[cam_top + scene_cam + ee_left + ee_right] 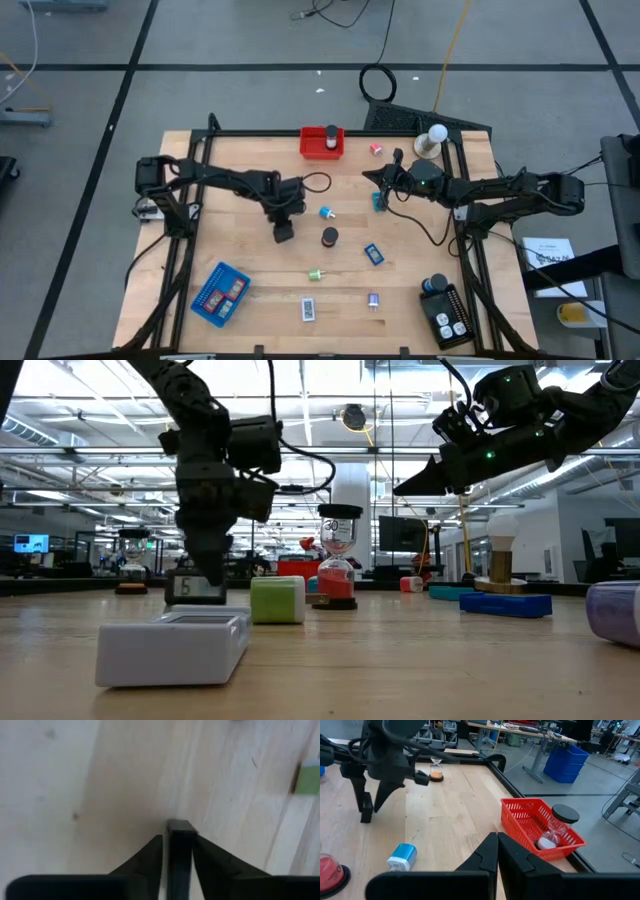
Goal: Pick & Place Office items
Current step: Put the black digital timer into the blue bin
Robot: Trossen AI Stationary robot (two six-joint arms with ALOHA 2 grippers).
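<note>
My left gripper (283,222) is over the middle of the table, pointing down and opening around a small black flat piece (284,234) that shows a digit on its face in the low view (195,589). My right gripper (384,180) is raised right of the centre, shut and empty (497,850), above a teal block (379,200). Loose on the wood lie a blue cylinder (326,212), a black-and-red hourglass (329,237), a blue block (373,254), a green bit (314,274), a white-labelled rectangle (308,309) and a purple piece (373,299). My left gripper has the black piece's upper part (180,865) between the two opening fingers (152,852), coming from above and pointing down. The piece stands upright below the fingertips with its lower end (180,826) at the table. Whether that end touches the wood, I cannot tell.
A red tray (322,142) with an hourglass in it sits at the far edge. A blue tray (220,293) is near left and a black tray (445,315) near right. A white ball on a stand (432,138) is far right. A small red piece (376,149) lies near it.
</note>
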